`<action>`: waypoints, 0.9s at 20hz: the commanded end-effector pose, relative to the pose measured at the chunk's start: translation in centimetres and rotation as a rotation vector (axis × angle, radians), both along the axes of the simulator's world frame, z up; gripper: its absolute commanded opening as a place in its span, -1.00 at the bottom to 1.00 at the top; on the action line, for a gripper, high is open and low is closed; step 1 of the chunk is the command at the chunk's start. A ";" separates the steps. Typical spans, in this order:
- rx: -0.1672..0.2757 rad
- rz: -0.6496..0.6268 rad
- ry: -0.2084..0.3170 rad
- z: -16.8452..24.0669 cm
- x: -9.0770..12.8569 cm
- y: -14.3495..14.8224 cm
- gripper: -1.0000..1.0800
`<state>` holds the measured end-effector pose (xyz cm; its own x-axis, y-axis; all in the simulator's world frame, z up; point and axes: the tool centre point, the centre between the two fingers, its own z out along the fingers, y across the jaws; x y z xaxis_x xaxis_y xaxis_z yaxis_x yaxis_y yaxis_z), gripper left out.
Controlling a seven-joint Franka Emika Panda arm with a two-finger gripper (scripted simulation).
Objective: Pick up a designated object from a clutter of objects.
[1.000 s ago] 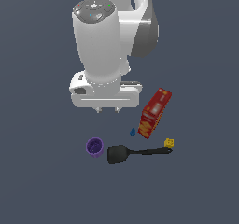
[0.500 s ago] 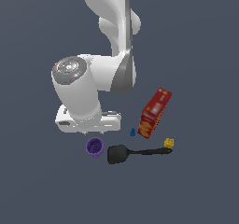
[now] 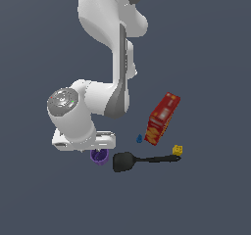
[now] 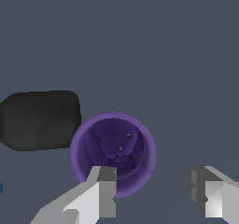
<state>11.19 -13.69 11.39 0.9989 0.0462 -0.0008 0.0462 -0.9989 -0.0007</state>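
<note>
Wrist view shows the two grey fingers (image 4: 106,190) spread wide, nothing pinched between them. One finger overlaps the near rim of the purple cup (image 4: 113,150), its tip over the cup's opening; the other stands well clear of the cup, over bare counter (image 4: 154,41). So the gap between the fingers sits off to one side of the cup rather than around it. The cup stands upright, its round mouth open toward the camera and the dark purple inside visible. Just beside it lies the black, rounded blade of the spatula (image 4: 39,119) — close to the cup, though whether they touch cannot be told. A sliver of the blue piece (image 4: 1,188) peeks in at the frame edge.

From the exterior view, the gripper (image 3: 93,148) hangs low over the cup (image 3: 99,156), whose purple body pokes out from under the white hand. The fingers themselves are hidden there but for their tips. To the exterior view's right of the cup lies the spatula (image 3: 142,159), its handle reaching to the yellow cube (image 3: 178,150). The blue piece (image 3: 139,139) sits just beside the lower end of the red box (image 3: 162,119), which lies tilted — well apart from the cup.
</note>
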 end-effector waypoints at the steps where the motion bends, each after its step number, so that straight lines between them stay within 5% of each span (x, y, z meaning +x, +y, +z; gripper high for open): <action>1: -0.001 0.003 -0.001 -0.9 0.2 -0.6 0.23; 18: -0.002 0.005 -0.001 -4.5 0.2 -0.9 0.23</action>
